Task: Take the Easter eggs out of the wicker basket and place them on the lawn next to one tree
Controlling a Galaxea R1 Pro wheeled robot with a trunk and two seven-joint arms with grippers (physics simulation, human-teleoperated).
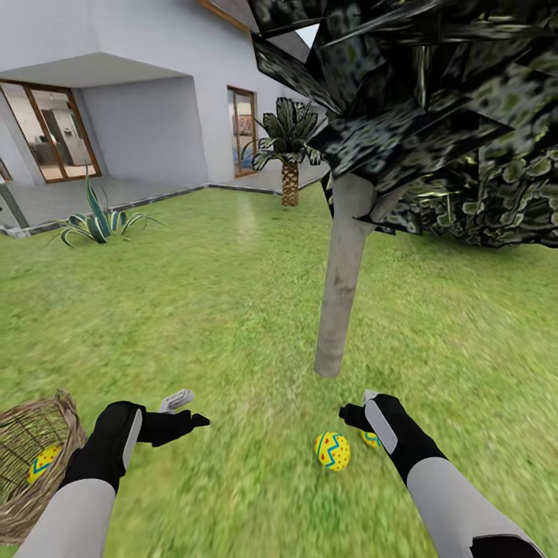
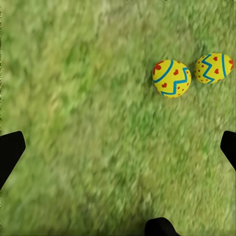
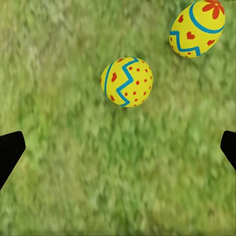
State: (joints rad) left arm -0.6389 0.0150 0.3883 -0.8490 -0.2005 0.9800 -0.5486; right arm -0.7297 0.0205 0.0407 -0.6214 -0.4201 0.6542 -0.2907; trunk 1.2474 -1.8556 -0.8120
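Easter eggs: right gripper open, empty, above two eggs lying on lawn near tree trunk. Left gripper open, empty. Wicker basket tilted, holds third egg, long axis slanted.

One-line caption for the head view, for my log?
Two eggs lie on the lawn by the tree; one egg remains in the basket.
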